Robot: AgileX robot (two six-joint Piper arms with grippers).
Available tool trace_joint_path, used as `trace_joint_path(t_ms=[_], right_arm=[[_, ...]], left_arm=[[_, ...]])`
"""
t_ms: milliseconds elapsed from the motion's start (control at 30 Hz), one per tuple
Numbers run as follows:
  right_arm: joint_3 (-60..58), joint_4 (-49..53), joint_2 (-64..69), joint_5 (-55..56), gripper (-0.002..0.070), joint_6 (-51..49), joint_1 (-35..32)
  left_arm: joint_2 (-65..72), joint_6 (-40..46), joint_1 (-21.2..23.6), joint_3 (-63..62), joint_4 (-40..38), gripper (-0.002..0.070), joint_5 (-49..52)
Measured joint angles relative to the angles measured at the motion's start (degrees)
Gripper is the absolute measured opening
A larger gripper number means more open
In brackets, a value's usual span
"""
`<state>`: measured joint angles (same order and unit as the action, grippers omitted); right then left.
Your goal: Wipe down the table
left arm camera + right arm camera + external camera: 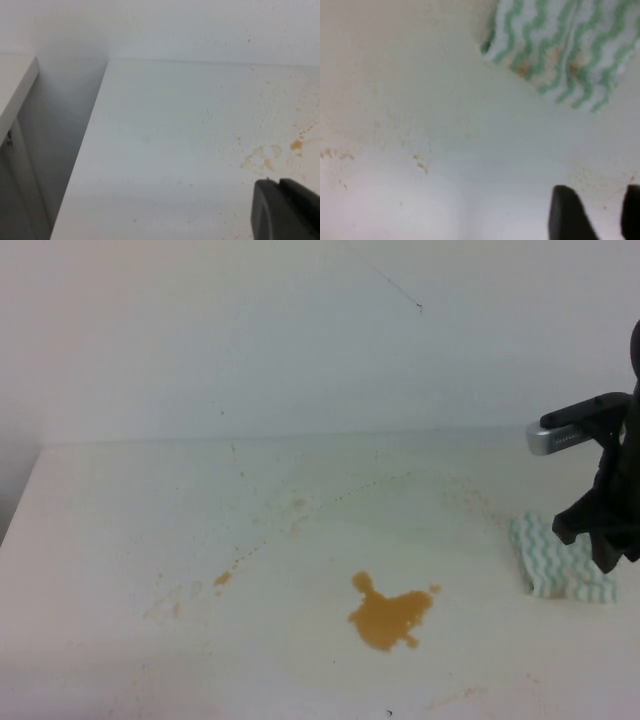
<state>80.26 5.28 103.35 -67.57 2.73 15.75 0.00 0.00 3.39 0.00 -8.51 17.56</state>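
Observation:
A brown puddle lies on the white table, slightly right of the middle near the front. Fainter brown smears trail off to its left. A white cloth with green wavy stripes lies crumpled at the right edge; the right wrist view shows brown stains on the cloth. My right gripper hovers just over it, jaws open with only bare table between the fingers. My left gripper is shut and empty over the table's left part, near dried smears.
A white wall rises behind the table's back edge. The left wrist view shows the table's left edge dropping into a narrow gap beside a pale cabinet. Faint speckled stains dot the middle of the tabletop.

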Motion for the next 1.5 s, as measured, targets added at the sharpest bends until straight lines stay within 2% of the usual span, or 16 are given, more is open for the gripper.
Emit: trace_joint_path(t_ms=[133, 233, 367, 867, 967, 1067, 1367, 1500], right_arm=[[0.13, -1.37, 2.02, 5.48, 0.0431, -1.94, 0.0], [0.3, -1.58, 3.97, 9.96, 0.0499, -3.73, 0.0], [0.4, -1.58, 7.28, 13.98, 0.0523, -4.44, 0.0], [0.4, -1.66, 15.61, 19.81, 0.0528, -4.65, -0.59], [0.4, -1.66, 15.97, 19.94, 0.0494, -4.65, -0.59], [0.53, -1.81, 16.25, 19.94, 0.0414, -4.65, -0.59], [0.89, -2.44, 16.4, 19.94, 0.0083, -4.65, -0.62], [0.89, -5.99, 16.14, 19.94, 0.0049, -1.43, -0.97]], left_arm=[[0.0, 0.0, 0.0, 0.0, 0.0, -0.0003, 0.0], [0.0, 0.0, 0.0, 0.0, 0.0, -0.0003, 0.0], [0.0, 0.0, 0.0, 0.0, 0.0, -0.0003, 0.0], [0.0, 0.0, 0.0, 0.0, 0.0, -0.0003, 0.0], [0.0, 0.0, 0.0, 0.0, 0.0, -0.0003, 0.0], [0.0, 0.0, 0.0, 0.0, 0.0, -0.0003, 0.0], [0.0, 0.0, 0.0, 0.0, 0.0, -0.0003, 0.0], [0.0, 0.0, 0.0, 0.0, 0.0, -0.0003, 0.0]])
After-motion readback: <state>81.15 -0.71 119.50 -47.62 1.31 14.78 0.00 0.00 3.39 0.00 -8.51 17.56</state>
